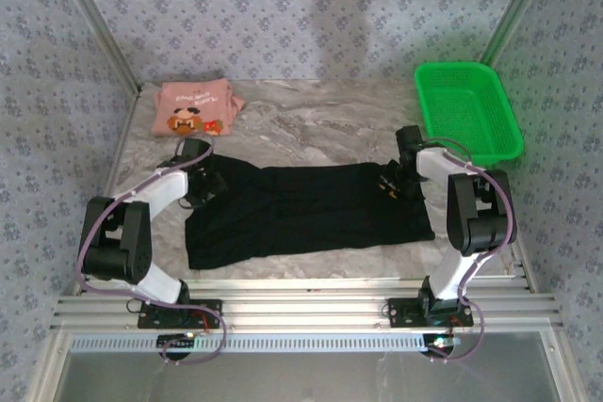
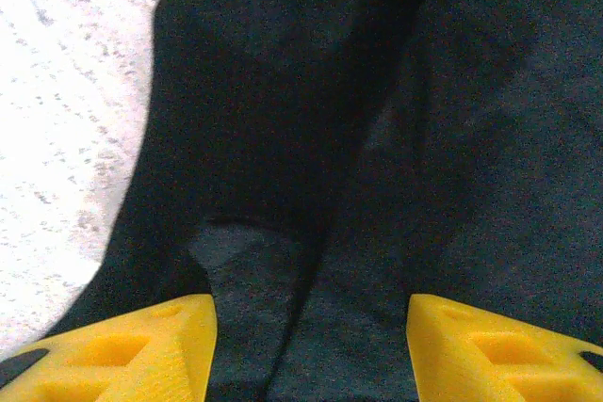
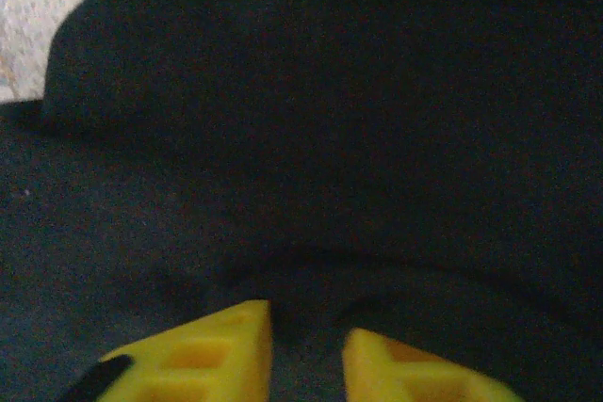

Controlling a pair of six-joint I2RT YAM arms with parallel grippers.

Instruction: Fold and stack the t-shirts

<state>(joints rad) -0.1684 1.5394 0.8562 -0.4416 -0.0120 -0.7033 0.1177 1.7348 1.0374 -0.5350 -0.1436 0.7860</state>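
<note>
The black t-shirt [image 1: 311,209] lies spread flat across the middle of the table, wider than it is deep. The salmon-pink t-shirt [image 1: 193,108] sits folded at the back left with its cartoon face up. My left gripper [image 1: 209,184] is down at the black shirt's far left corner. In the left wrist view this gripper [image 2: 311,345] is open, its yellow fingers [image 2: 141,350] wide apart over wrinkled black cloth [image 2: 377,138]. My right gripper [image 1: 388,183] is at the shirt's far right edge. Seen from its wrist, the right gripper [image 3: 306,350] is partly open over the black cloth [image 3: 311,91].
A green plastic basket [image 1: 456,67] stands at the back right, just beyond the right arm. Marble tabletop [image 1: 311,120] shows between the two shirts. Aluminium rails [image 1: 301,313] run along the near edge, and patterned walls close in the sides and back.
</note>
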